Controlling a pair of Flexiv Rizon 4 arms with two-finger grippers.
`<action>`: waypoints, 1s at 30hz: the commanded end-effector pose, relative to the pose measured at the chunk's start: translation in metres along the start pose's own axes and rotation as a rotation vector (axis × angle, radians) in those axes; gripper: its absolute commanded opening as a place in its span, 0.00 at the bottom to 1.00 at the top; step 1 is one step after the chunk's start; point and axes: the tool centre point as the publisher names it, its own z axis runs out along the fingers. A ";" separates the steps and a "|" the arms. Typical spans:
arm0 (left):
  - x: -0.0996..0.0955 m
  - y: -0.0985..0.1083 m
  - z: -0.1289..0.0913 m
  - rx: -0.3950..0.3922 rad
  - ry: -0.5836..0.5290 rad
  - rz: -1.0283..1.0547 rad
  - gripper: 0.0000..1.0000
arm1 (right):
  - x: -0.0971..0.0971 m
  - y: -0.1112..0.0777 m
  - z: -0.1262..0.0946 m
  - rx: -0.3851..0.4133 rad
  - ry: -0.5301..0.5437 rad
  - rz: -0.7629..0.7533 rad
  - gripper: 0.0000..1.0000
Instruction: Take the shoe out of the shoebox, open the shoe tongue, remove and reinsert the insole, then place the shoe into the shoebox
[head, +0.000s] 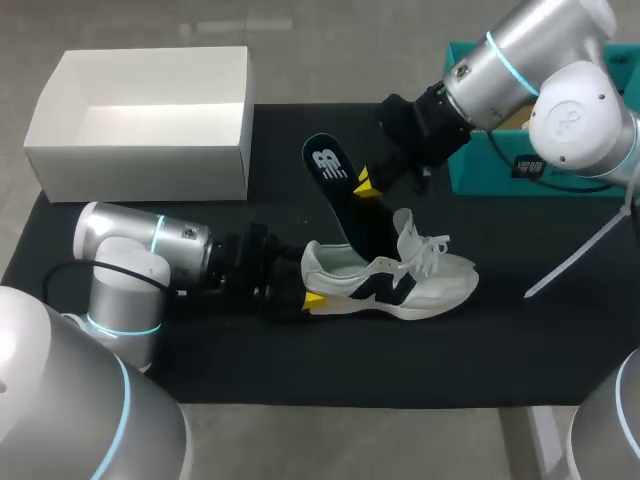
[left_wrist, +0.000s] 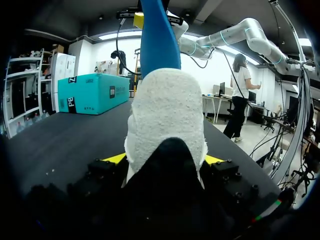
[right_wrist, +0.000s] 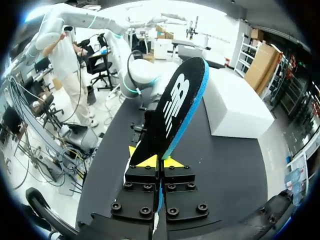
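A white sneaker (head: 400, 282) stands upright on the black table mat, toe toward the right. My left gripper (head: 308, 282) comes in low from the left and is shut on the heel. In the left wrist view the fuzzy white heel (left_wrist: 167, 115) fills the gap between the two yellow tips. A black insole (head: 328, 165) with a blue underside stands up out of the shoe's opening. My right gripper (head: 366, 186) is shut on its edge partway up. In the right wrist view the insole (right_wrist: 172, 115) rises from between the closed tips of the gripper (right_wrist: 160, 161).
The open white shoebox (head: 150, 120) (right_wrist: 235, 107) stands at the back left of the mat, also seen ahead of the right gripper. A teal box (head: 500, 160) sits at the back right, under my right arm. Bare mat lies in front of the shoe.
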 end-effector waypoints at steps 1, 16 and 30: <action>0.000 0.000 0.000 0.001 0.000 0.000 0.00 | 0.024 0.005 -0.023 -0.101 -0.062 -0.012 0.00; 0.000 0.000 0.000 0.001 0.000 0.000 0.00 | 0.025 0.040 -0.062 -0.172 -0.102 -0.075 0.00; 0.000 0.000 0.000 0.001 0.000 0.000 0.00 | 0.025 0.040 -0.062 -0.172 -0.102 -0.075 0.00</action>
